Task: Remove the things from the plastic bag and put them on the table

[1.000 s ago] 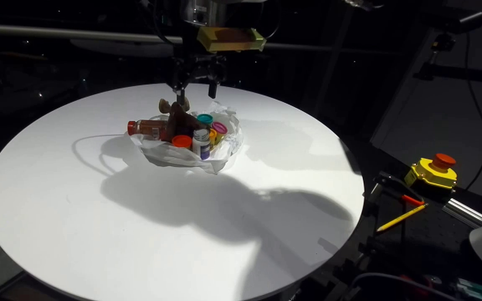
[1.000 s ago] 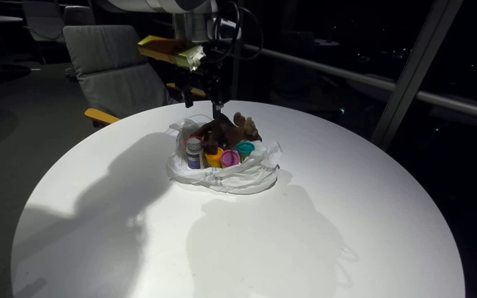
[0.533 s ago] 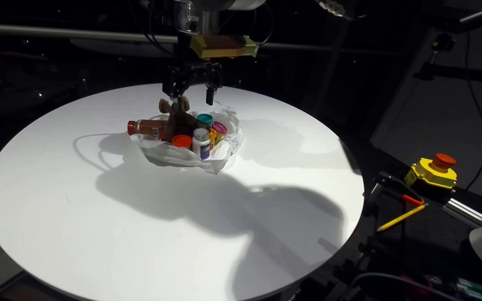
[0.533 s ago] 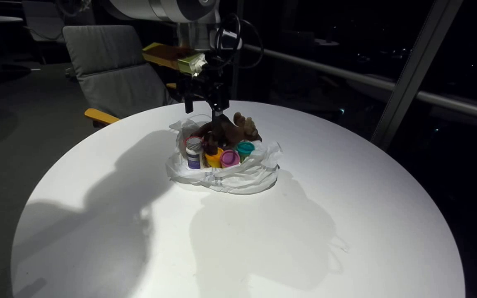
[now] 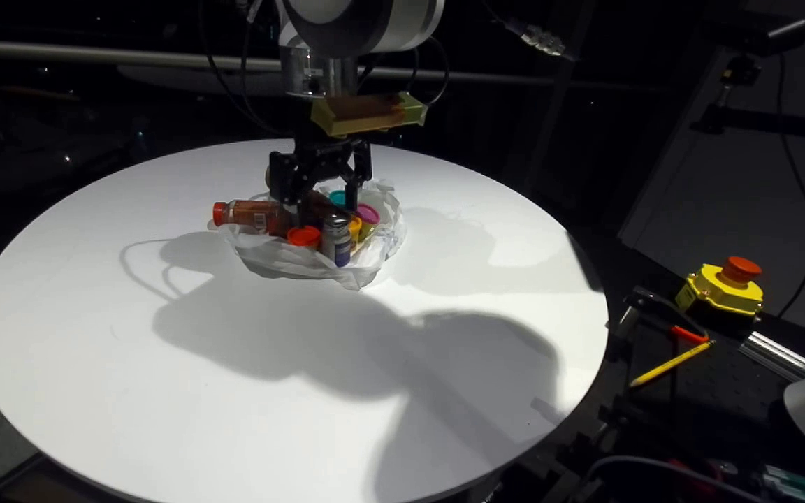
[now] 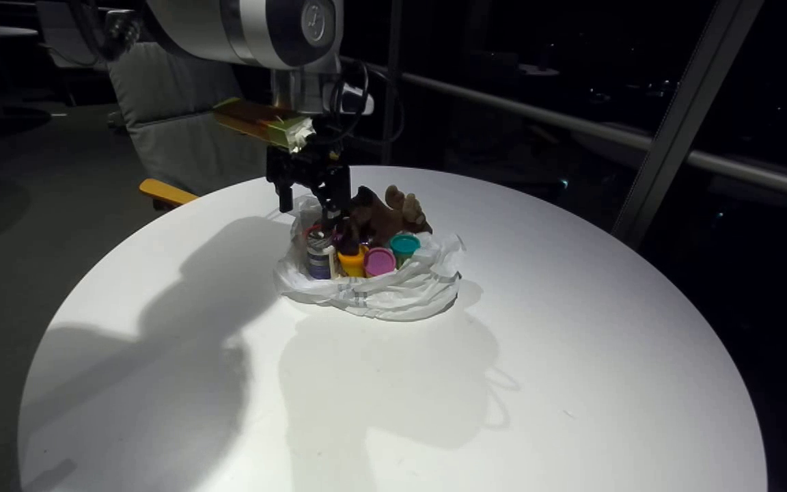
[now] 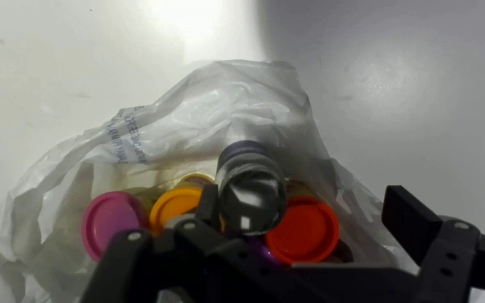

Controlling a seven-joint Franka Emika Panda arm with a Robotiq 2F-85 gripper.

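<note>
Unloading of the plastic bag (image 6: 400, 297): contents in place, nothing yet in the jaws

The brown plush animal (image 6: 383, 222) lies in the bag, pale paws upward; round it, within the same film, are the teal-lidded tub (image 6: 405, 244), pink-lidded tub (image 7: 110, 221), orange-lidded tub (image 7: 169, 206), red-lidded tub (image 7: 303, 231) and white-and-purple bottle (image 7: 251, 189); a red-capped bottle (image 5: 245, 215) lies on its side, its capped end reaching past the rim in an exterior view; a purple item (image 7: 263, 250) shows only in part; the jaws hang close over the contents, spread wide and holding nothing; in the wrist view one stands close beside the white-and-purple bottle, contact uncertain, its fellow well apart beyond the red-lidded tub; the bag rests, its mouth gaping, on the round white worktop (image 6: 537, 410); every item identified lies in it or across its edge. On this evidence the task is judged to be at its outset; access to the contents is given; removal and placing are undone for all items seen; the step in hand appears to be lining up a grasp, probably on the red-lidded tub or the white-and-purple bottle; left to do are grip, lift clear of the film, release on the worktop, then repetition for each neighbour.
</note>
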